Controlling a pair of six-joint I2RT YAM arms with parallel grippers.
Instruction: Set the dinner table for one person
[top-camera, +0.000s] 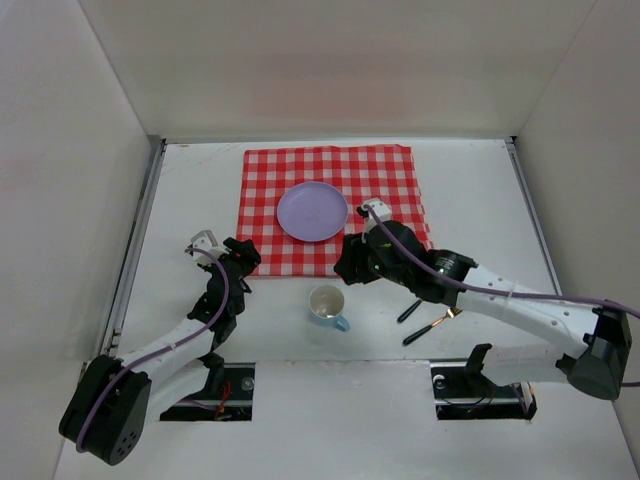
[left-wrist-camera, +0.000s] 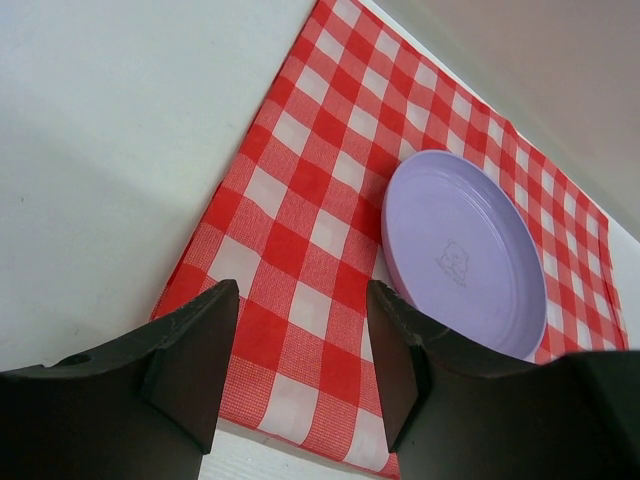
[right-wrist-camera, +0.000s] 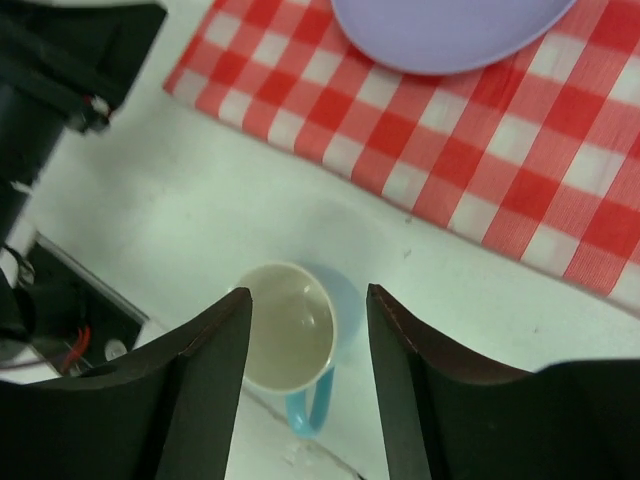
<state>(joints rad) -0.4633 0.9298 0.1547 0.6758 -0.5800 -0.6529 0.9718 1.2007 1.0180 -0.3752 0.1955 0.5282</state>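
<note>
R end effector is hovering above the mug, jaws wide, gripping nothing. L end effector is also gaping and empty, over the cloth edge near the plate. The counter is lying flat under everything: rigid, matte, prob. not slippery. The mug is looking light and hard, so the rim wall opp. the handle seems the best hold.

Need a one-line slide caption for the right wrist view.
Open right gripper frames a blue-handled mug standing on the white dinner table, near the checked cloth and lilac plate.
</note>
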